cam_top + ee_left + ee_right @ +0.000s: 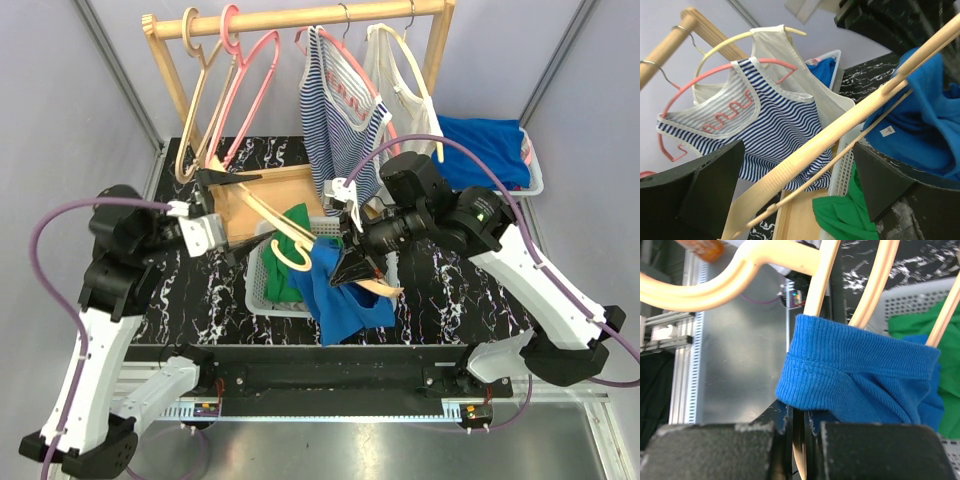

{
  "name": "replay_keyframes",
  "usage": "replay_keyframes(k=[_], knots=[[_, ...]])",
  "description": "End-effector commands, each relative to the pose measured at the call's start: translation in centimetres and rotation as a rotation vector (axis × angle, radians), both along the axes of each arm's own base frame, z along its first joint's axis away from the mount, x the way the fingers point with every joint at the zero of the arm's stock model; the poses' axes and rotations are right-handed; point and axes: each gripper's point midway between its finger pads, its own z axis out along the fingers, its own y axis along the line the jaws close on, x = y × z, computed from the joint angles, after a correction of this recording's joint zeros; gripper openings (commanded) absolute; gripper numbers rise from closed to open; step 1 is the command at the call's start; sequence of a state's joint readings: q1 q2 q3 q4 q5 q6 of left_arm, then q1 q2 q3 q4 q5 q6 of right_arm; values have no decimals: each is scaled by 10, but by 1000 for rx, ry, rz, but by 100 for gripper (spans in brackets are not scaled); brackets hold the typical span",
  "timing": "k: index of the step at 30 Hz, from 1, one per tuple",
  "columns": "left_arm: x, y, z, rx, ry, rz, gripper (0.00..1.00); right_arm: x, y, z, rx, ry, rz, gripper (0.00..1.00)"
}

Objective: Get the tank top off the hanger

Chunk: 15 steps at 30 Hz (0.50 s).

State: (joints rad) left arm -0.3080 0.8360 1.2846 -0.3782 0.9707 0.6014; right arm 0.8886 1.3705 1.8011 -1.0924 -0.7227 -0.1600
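**Blue top on hanger, held btwn both arms over basket**

Top cam: the blue ribbed tank top (345, 300) hangs on a pale wooden hanger (284, 252) in mid-air above the white perforated plastic basket (255, 287). This is at the front-centre of the black marble-pattern table (190, 300). The right gripper (352, 262) sits at the top's upper edge, fingers together on the fabric. The left gripper (240, 215) is at the hanger's other end, fingers wide apart w/ the wood running btwn them. A green garment (297, 222) lies in the basket. Behind stands a wooden clothes rack (300, 20) w/ a navy-and-white striped tank top (335, 110) and a cream tank top (400, 80) beside it. At far right is a second white basket w/ blue cloth (487, 150).

Left wrist cam: the left gripper (795, 172) has both black fingers (705, 195) spread to the frame edges. The hanger (840, 130) crosses diagonally btwn them; can't tell if either finger touches it. The blue top (925, 125) drapes off the hanger's upper right part. The striped top (770, 135) and cream top (812, 95) hang behind, and the green garment (845, 217) lies below.

Right wrist cam: the right gripper (802, 442) has its fingers (715, 452) pressed nearly shut. They clamp the blue top (860, 385) where its ribbed strap wraps round the hanger (765, 260) bars. A sliver of wood shows in the narrow gap. The green garment (917, 325) and basket (910, 295) show at the right.
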Motion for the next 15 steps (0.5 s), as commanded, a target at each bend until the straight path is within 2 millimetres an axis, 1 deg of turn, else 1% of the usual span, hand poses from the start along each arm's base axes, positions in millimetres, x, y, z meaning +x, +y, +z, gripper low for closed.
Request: replay_keyframes(k=[1, 2, 5, 7, 9, 10, 12, 13, 14, 15], knots=[[5, -7, -1, 54, -72, -50, 99, -22, -3, 44, 143, -48, 127, 0], [5, -7, -7, 78, -74, -54, 99, -24, -3, 44, 139, -39, 131, 0], [5, -8, -10, 107, -80, -69, 99, -29, -4, 45, 141, -11, 159, 0], [5, -9, -14, 120, -53, -79, 98, -25, -2, 41, 126, -15, 140, 0], [2, -9, -12, 125, -53, -81, 94, -22, -2, 41, 123, -26, 130, 0], [-1, -8, -16, 135, -43, -85, 92, -20, -2, 42, 125, -41, 122, 0], [-4, -6, -18, 144, -43, -86, 83, -17, -3, 44, 125, -61, 105, 0], [-7, -6, -22, 155, -33, -90, 79, -12, -2, 43, 116, -80, 80, 0], [-11, -6, -19, 153, -35, -99, 70, -8, -2, 42, 112, -91, 65, 0], [-13, -6, -19, 153, -30, -104, 64, -5, -1, 38, 102, -95, 55, 0]])
